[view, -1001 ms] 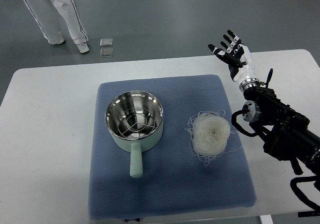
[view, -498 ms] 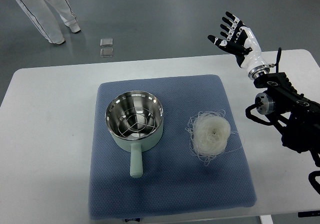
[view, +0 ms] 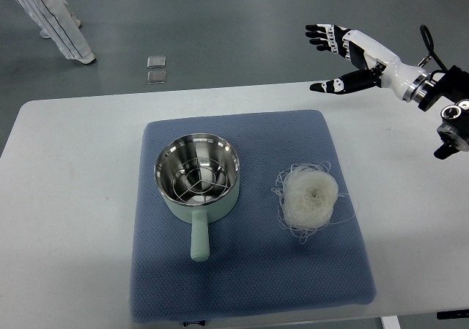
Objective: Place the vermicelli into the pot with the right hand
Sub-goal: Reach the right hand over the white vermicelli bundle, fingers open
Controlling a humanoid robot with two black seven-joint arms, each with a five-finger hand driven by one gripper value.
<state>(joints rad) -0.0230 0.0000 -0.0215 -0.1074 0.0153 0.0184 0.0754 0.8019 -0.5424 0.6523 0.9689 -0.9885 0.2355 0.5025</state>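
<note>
The vermicelli (view: pixel 308 196) lies as a loose white nest on the right half of the blue mat (view: pixel 249 285), with stray strands trailing off its edges. Nothing touches it. Just to its left on the same mat stands the pot (view: pixel 196 171), pale green outside and bare steel inside, upright, with a wire rack showing at the bottom and its handle pointing toward the near edge of the counter (view: pixel 66 197). Pot and noodles sit near each other but apart.

The right robot hand (view: pixel 338 54) is well away from both, up over the far edge of the counter, fingers spread and thumb held out, holding nothing. The left arm is not in view. A person's legs (view: pixel 51 17) show on the floor at the far left.

The task looks to be at its very start: the reach for the noodles is not made. The next move calls for bringing the hand down over the nest and closing the fingers around its middle so the bundle lifts as one, since loose strands may drag or fall on the short carry left to the pot.
</note>
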